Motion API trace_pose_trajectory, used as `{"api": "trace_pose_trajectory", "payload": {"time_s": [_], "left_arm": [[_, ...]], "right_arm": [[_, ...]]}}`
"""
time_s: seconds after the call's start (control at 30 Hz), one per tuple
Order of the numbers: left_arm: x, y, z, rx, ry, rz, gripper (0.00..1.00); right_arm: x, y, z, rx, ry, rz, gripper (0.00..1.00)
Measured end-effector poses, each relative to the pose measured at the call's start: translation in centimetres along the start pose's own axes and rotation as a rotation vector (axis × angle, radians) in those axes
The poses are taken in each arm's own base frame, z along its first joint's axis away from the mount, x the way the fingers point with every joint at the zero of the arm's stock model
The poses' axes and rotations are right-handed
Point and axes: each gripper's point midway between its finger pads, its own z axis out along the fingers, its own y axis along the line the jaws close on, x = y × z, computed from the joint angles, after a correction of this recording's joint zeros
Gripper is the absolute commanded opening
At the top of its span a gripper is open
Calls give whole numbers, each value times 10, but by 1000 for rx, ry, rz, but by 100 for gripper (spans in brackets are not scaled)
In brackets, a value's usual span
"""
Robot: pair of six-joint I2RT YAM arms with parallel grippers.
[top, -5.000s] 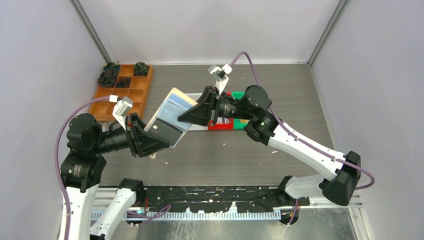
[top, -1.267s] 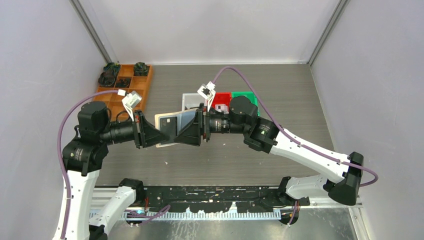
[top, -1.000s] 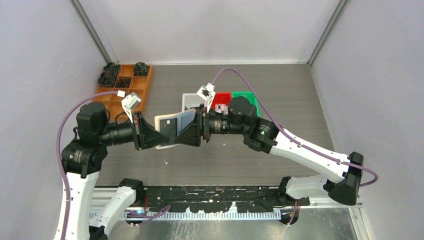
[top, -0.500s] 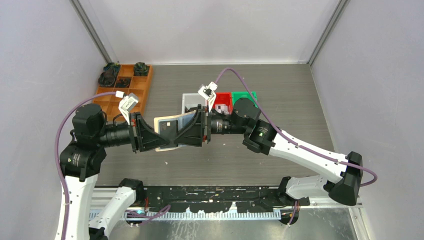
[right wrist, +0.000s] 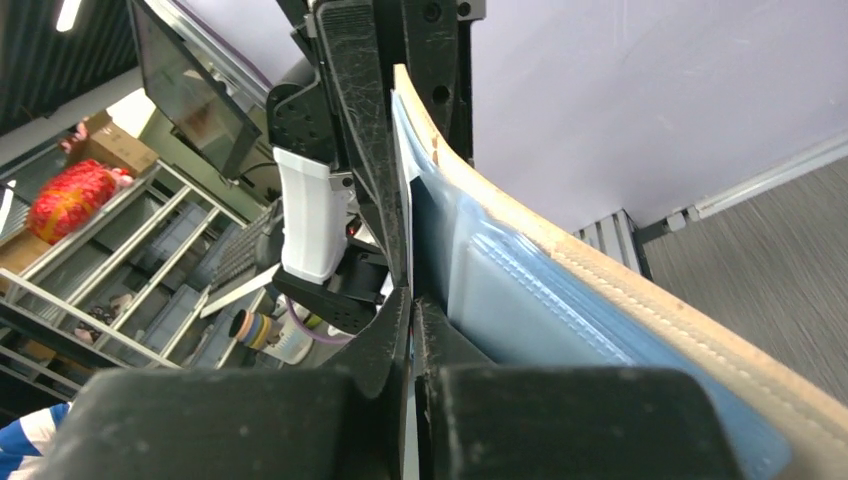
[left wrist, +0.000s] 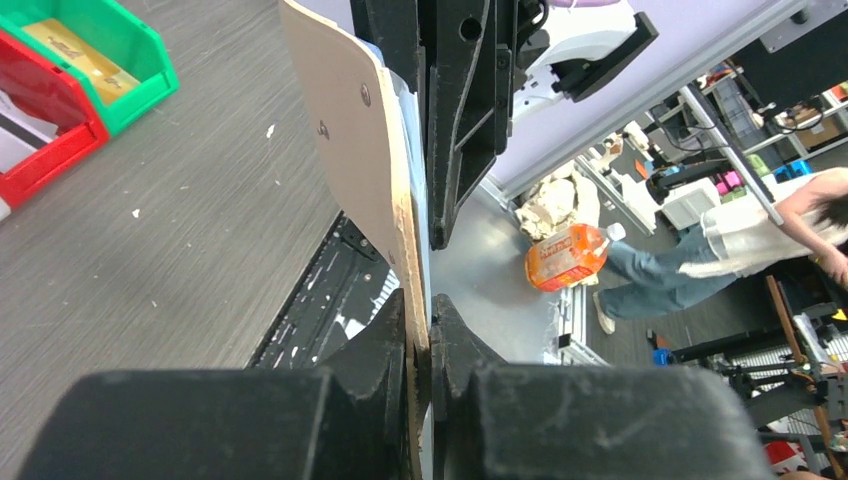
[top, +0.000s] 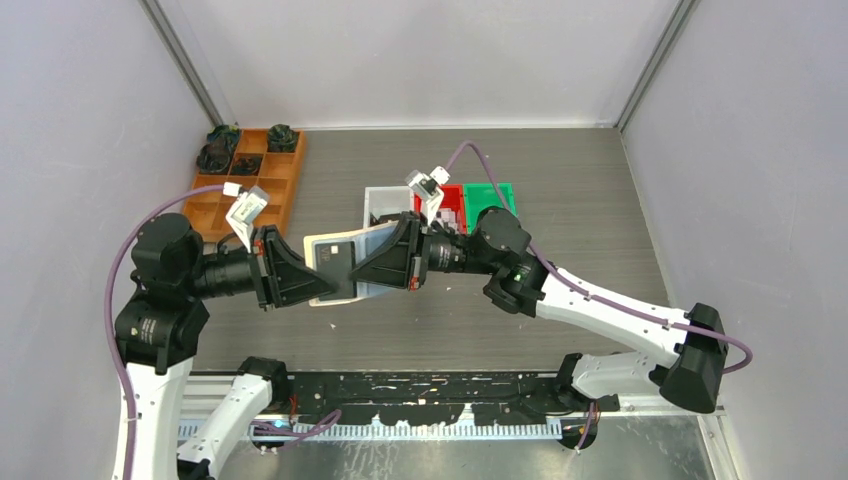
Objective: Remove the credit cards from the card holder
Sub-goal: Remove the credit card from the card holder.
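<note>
Top view: card holder (top: 372,240) is held off the tabletop (top: 590,200), between the two arms and just on the near side of the white bin (top: 378,200). It is open, with the blue-grey pocket face turned up toward the camera and the tan back facing down.

Left end effector (left wrist: 424,345): fingers pinched shut on the tan edge of the holder. In the left wrist view the holder is seen edge-on, rising straight out of the grip.

Right end effector (right wrist: 410,325): comes in from the opposite side, against the pocket face. Its fingers are pressed together on a thin pale layer (right wrist: 402,215) that stands slightly off the curved tan back. I cannot tell whether that layer is a card or a pocket lip.

A black credit card (top: 337,262) shows on the pocket face, sitting between the two sets of fingertips.

Behind the holder, the red bin (left wrist: 50,150) and the green bin (left wrist: 140,95) stand side by side on the tabletop. A gold-yellow card (left wrist: 75,55) lies flat in the green one.

An orange-brown compartment tray (top: 265,185) is at the far left with dark items in its back cells, well apart from the holder.
</note>
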Motion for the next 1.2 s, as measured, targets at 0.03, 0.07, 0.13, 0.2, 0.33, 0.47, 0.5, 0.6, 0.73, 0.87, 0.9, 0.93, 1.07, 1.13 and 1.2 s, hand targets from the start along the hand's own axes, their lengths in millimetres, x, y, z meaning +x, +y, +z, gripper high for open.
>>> {"api": "trace_pose_trajectory", "payload": {"time_s": [0.03, 0.07, 0.13, 0.2, 0.33, 0.47, 0.5, 0.6, 0.73, 0.87, 0.9, 0.93, 1.07, 1.13, 1.2], "left_arm": [[-1, -1, 0, 3, -3, -2, 10], [-2, -3, 0, 8, -5, -5, 12], [-4, -5, 0, 18, -9, -6, 18], [-5, -8, 0, 28, -14, -11, 23], [-11, -15, 0, 48, -35, -14, 25], [-18, -18, 1, 65, -56, -29, 18], [-19, -18, 2, 68, -60, -36, 14], [-22, -19, 2, 74, -68, -48, 7], [-26, -20, 2, 72, -82, -51, 4], [-26, -19, 3, 71, -83, -71, 3], [-27, -19, 3, 71, -84, -71, 3], [-27, -20, 3, 72, -85, -69, 3], [-29, -21, 3, 76, -92, -64, 2], [-30, -22, 3, 78, -94, -63, 1], [-31, -22, 3, 79, -95, -61, 0]], "right_arm": [[-1, 1, 0, -6, -8, -4, 4], [-3, 3, 0, -13, -20, -9, 2], [-5, 5, -2, -21, -40, -17, 1], [-5, 7, -5, -30, -61, -24, 1], [-7, 9, -9, -39, -94, -25, 1], [-10, 10, -10, -49, -113, -30, 1], [-11, 11, -10, -51, -116, -31, 1], [-13, 13, -10, -62, -125, -37, 1], [-16, 17, -11, -73, -142, -47, 1], [-14, 16, -17, -66, -162, -47, 1], [-14, 16, -19, -65, -169, -48, 1], [-14, 16, -21, -64, -176, -49, 1], [-14, 18, -25, -74, -196, -50, 3], [-15, 19, -26, -79, -201, -45, 10], [-15, 20, -26, -85, -203, -39, 26]]}}
